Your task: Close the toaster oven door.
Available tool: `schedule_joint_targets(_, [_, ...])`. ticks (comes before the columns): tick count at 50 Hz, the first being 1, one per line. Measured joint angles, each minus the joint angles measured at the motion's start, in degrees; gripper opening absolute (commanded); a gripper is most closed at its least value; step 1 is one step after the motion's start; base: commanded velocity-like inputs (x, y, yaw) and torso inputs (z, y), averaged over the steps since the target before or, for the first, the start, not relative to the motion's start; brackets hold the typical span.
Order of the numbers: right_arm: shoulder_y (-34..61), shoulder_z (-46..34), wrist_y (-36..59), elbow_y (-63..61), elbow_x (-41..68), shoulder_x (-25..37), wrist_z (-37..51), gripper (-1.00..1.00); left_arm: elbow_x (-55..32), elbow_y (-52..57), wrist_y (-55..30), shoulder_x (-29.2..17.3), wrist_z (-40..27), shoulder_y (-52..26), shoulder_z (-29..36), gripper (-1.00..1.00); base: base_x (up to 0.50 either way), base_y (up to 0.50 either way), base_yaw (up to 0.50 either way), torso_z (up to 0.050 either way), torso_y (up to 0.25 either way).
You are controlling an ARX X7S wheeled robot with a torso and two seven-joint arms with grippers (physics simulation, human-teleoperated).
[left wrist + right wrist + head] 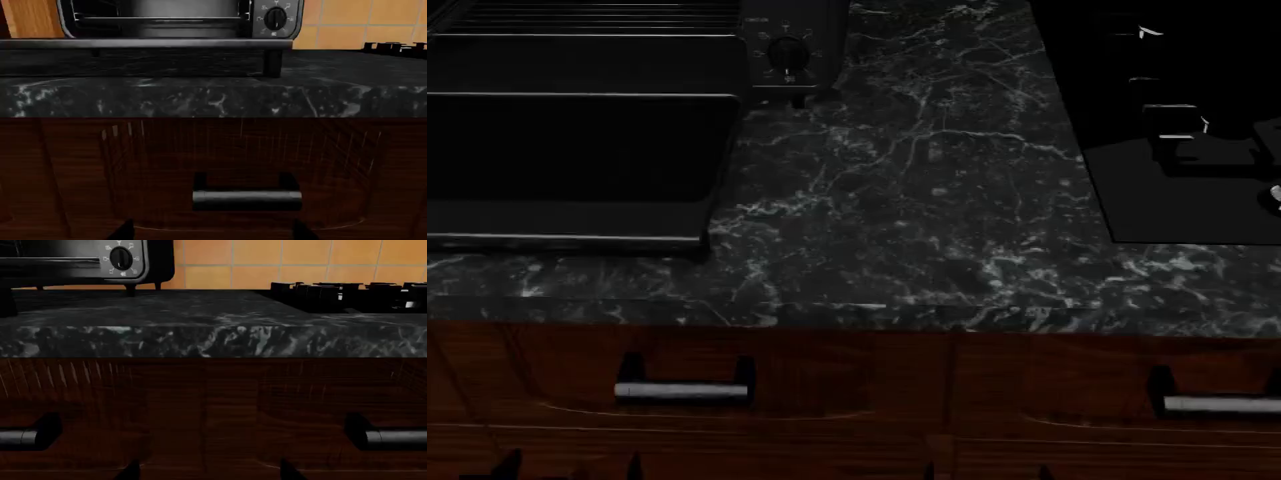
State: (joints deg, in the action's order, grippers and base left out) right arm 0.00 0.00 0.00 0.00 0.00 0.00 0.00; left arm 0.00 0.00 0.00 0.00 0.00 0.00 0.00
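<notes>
The toaster oven (587,20) stands at the back left of the counter, with a knob column (785,50) on its right. The toaster oven door (574,150) is open and lies flat towards me, its bar handle (561,238) near the counter's front edge. In the left wrist view the door (147,44) shows edge-on under the oven cavity (160,17). My left gripper (213,232) is open and empty, low in front of a wooden drawer, below the door. My right gripper (208,472) is open and empty, low before the drawers further right.
The black marble counter (921,200) has a thick front edge (213,97). A black stovetop (1188,130) with grates (347,290) lies at the right. The wooden drawers below carry bar handles (681,392) (1221,403). An orange tiled wall (280,260) stands behind.
</notes>
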Motion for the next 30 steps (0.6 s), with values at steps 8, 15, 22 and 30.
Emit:
schedule_joint_targets(8, [-0.06, -2.3, -0.57, 0.59, 1.04, 1.51, 2.23, 1.0, -1.65, -0.31, 0.6, -1.86, -1.95, 0.24, 2.67, 1.0, 0.0, 0.0, 0.0, 0.0, 0.0])
schedule_joint_targets(15, [-0.07, -3.49, -0.59, 0.51, 2.09, 2.58, 3.51, 1.0, -4.23, 0.05, 0.33, -3.07, -1.84, 0.28, 3.9, 1.0, 0.0, 0.0, 0.0, 0.038, 0.0])
schedule_joint_targets(22, [-0.06, -4.47, -0.5, 0.03, 2.74, 3.37, 4.53, 1.0, -6.08, 1.08, -0.24, -3.97, -1.97, 0.39, 4.68, 1.0, 0.0, 0.0, 0.0, 0.05, 0.0])
schedule_joint_targets(30, [0.08, -5.45, -0.14, -0.76, 3.27, 4.05, 5.46, 1.0, -7.09, 2.58, -1.0, -4.87, -2.56, 0.47, 5.46, 1.0, 0.0, 0.0, 0.0, 0.05, 0.0])
